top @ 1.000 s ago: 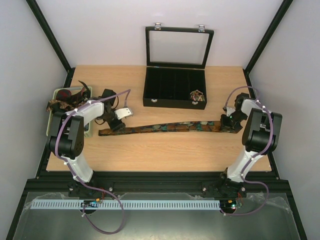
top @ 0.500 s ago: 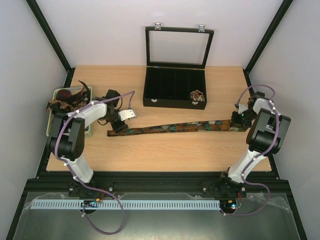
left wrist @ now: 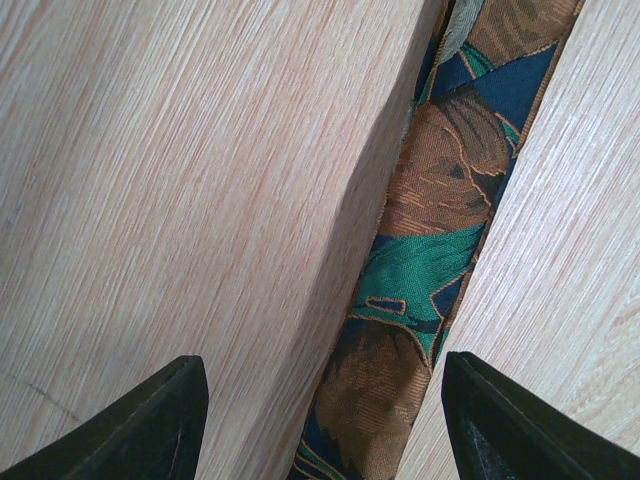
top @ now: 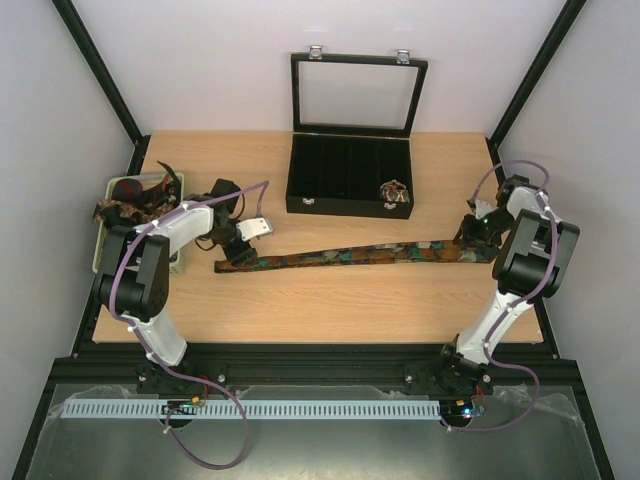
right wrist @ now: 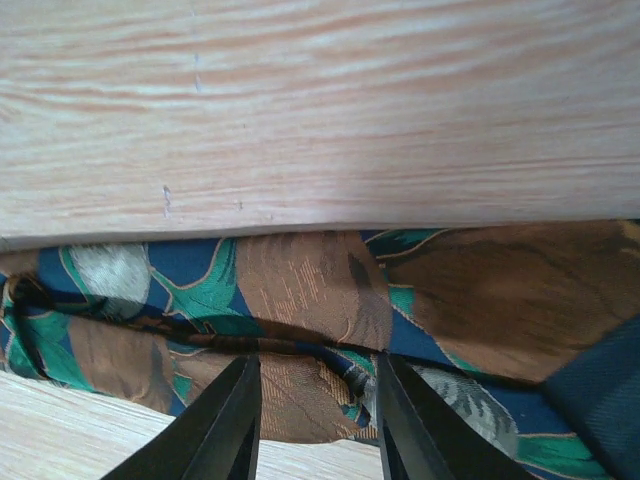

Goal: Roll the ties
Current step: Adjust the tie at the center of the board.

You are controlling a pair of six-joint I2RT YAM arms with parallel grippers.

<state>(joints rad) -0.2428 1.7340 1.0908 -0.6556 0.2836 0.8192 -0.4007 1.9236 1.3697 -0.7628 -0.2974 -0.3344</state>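
Table, seen from above. One tie lies stretched out flat, nearly the full width of the board, slanting slightly from my left side toward the back at my right. Pattern: brown leaf shapes, green and blue.

My left gripper hangs low over the tie's left end. It is released: the fingers stand wide apart, one on each side of the strip, neither touching cloth. The tie's left edge looks a little lifted there and throws a shadow on the wood.

My right gripper is at the tie's right end, near the table's right edge. The fingers stand a narrow gap apart over creased, doubled cloth. Whether they pinch a fold or have let go, I cannot tell.

Behind the tie's middle: black box, glass lid propped upright. One rolled tie sits in its front right compartment.

Far left: pale green basket, with a heap of ties in it, one tip poking up.
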